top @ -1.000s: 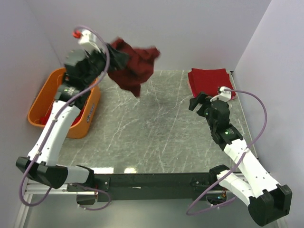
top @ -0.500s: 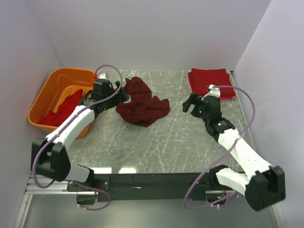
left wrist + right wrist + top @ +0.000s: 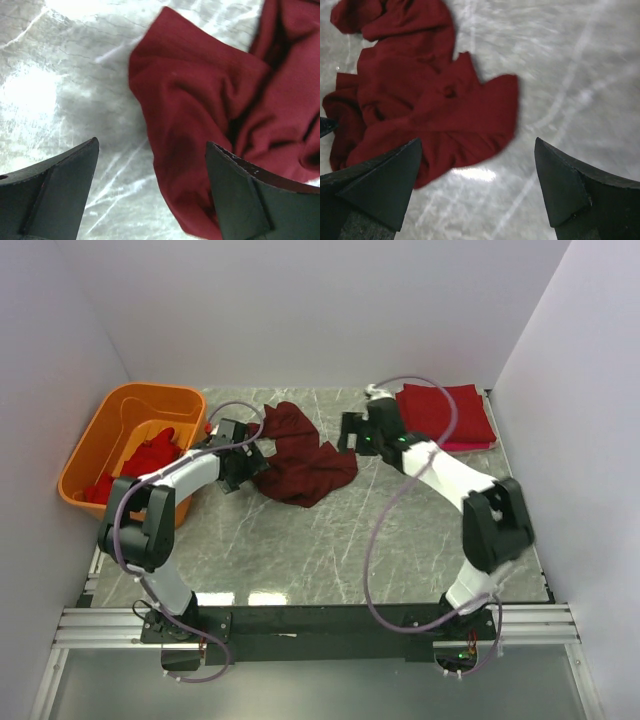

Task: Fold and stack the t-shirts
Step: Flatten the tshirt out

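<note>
The crumpled maroon shirt (image 3: 300, 455) lies on the worktop (image 3: 330, 540) beside the orange tub (image 3: 150, 390). My left end effector (image 3: 151, 144), tub-side of it, and right end effector (image 3: 477, 141), opposite, both gape empty. Limp, light cloth, I judge; I'd pinch an outer edge.

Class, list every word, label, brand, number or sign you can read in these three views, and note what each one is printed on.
No text can be read in any view.
The maroon t-shirt and the folded red t-shirts are plain, with no print or tag showing.
The orange tub shows no label on the walls in view.
The table carries only marble veining, no writing.
</note>
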### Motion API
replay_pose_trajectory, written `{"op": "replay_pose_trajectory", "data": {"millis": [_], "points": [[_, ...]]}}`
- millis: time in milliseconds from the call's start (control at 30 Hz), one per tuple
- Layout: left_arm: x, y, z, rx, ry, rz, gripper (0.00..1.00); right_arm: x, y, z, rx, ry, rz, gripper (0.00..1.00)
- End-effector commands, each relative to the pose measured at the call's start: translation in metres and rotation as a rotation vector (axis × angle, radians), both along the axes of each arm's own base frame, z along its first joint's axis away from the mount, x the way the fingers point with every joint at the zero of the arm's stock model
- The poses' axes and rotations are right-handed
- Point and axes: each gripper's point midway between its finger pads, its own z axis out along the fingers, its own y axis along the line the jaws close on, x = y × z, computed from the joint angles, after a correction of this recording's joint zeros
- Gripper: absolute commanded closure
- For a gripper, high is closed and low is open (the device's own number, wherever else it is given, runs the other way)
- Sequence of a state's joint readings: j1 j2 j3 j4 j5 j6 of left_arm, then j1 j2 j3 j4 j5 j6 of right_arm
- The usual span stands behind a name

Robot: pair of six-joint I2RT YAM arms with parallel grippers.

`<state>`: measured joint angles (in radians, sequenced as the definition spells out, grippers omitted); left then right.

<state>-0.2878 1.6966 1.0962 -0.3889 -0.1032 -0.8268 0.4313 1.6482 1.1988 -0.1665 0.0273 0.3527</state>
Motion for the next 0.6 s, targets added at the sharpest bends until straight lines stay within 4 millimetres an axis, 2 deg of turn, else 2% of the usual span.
{"op": "replay_pose_trajectory", "data": {"millis": [0,33,67,100,133,167,200,233,267,300,333,367,400,433,467,500,533,567], "points": [[0.024,0.000,0.011,-0.018,-0.056,0.048,0.09,0.012,0.031,-0.014,-0.085,0.024,0.128,0.00],[0.027,-0.001,0.003,-0.014,-0.037,0.050,0.10,0.020,0.043,-0.006,-0.074,0.013,0.170,0.00],[0.030,-0.001,0.000,-0.010,-0.030,0.051,0.12,0.024,0.049,-0.026,-0.097,0.053,0.185,0.00],[0.036,0.002,0.001,0.002,-0.031,0.066,0.13,0.034,0.058,-0.017,-0.102,0.026,0.209,0.00],[0.037,0.003,-0.010,0.013,-0.001,0.066,0.15,0.037,0.061,-0.024,-0.115,0.044,0.223,0.01],[0.039,0.003,-0.013,0.017,0.010,0.066,0.17,0.038,0.067,-0.042,-0.139,0.085,0.242,0.01],[0.043,0.006,-0.013,0.026,0.010,0.080,0.19,0.048,0.074,-0.032,-0.141,0.064,0.248,0.01],[0.043,0.007,-0.022,0.036,0.032,0.086,0.21,0.048,0.077,-0.039,-0.159,0.084,0.261,0.01],[0.044,0.008,-0.023,0.037,0.038,0.091,0.25,0.049,0.083,-0.055,-0.182,0.103,0.278,0.01],[0.045,0.008,-0.024,0.038,0.041,0.091,0.27,0.051,0.085,-0.060,-0.196,0.108,0.280,0.02],[0.047,0.006,-0.025,0.033,0.037,0.084,0.35,0.056,0.088,-0.056,-0.215,0.109,0.280,0.02],[0.048,0.005,-0.026,0.031,0.035,0.067,0.38,0.055,0.091,-0.072,-0.232,0.143,0.280,0.03],[0.047,0.004,-0.027,0.027,0.036,0.061,0.42,0.060,0.092,-0.069,-0.248,0.136,0.262,0.04],[0.048,0.002,-0.027,0.021,0.033,0.054,0.48,0.059,0.088,-0.075,-0.271,0.157,0.248,0.05],[0.049,0.002,-0.028,0.022,0.029,0.039,0.67,0.057,0.087,-0.084,-0.278,0.181,0.236,0.10],[0.049,0.001,-0.028,0.020,0.029,0.034,0.77,0.057,0.085,-0.087,-0.283,0.191,0.221,0.12],[0.050,0.000,-0.030,0.020,0.031,0.034,0.99,0.057,0.082,-0.091,-0.288,0.199,0.206,0.15],[0.051,-0.001,-0.030,0.021,0.027,0.021,0.99,0.059,0.079,-0.093,-0.301,0.196,0.184,0.20]]}}
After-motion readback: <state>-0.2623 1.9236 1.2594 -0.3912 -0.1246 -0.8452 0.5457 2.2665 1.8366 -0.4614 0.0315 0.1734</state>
